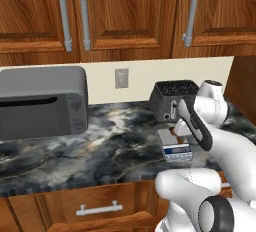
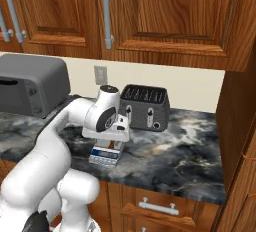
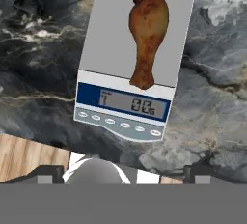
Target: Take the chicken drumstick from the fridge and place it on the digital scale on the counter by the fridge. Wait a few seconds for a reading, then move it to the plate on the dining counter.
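Resting lengthwise on the weighing pan of the digital scale (image 3: pixel 126 63), the chicken drumstick (image 3: pixel 147 35) lies free, its narrow bone end toward the lit display strip, while the gripper (image 3: pixel 124 175) hangs above it with its fingers spread wide and nothing between them. The scale sits near the front edge of the marbled counter (image 1: pixel 75 151), just in front of the dark toaster (image 2: pixel 145 107). Judging ahead, a regrasp at the thin shank could let the heavier meaty end swing and slip; a hasty descent might shove the light scale toward the edge, or cut the reading short
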Controlling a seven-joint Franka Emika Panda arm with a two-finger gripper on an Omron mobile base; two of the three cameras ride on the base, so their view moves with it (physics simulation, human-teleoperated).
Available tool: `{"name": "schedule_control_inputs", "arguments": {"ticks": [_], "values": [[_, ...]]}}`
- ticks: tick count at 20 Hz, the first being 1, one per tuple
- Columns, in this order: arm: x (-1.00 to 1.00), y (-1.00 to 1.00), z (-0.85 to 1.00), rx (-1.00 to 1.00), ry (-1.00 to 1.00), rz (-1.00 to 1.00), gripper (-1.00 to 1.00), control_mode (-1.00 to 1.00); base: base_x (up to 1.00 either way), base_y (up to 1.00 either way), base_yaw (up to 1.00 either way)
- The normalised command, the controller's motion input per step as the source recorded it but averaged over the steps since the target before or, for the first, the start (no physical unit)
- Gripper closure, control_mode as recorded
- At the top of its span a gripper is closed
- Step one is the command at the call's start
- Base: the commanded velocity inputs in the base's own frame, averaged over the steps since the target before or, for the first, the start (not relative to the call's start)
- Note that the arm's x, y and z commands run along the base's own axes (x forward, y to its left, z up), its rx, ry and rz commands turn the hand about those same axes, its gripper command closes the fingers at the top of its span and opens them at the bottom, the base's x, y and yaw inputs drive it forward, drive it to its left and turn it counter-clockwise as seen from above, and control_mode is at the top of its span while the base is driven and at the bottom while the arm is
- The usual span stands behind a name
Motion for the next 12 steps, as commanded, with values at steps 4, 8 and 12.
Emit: {"name": "schedule_control_inputs", "arguments": {"ticks": [4,8,12], "values": [[-1.00,0.00,0.84,0.00,0.00,0.03,-1.00,-1.00,0.00,0.00,0.00],[-0.92,0.05,0.91,0.00,0.00,0.01,-1.00,-1.00,0.00,0.00,0.00],[-0.64,0.15,0.66,-0.01,0.00,0.01,-1.00,-1.00,0.00,0.00,0.00]]}}
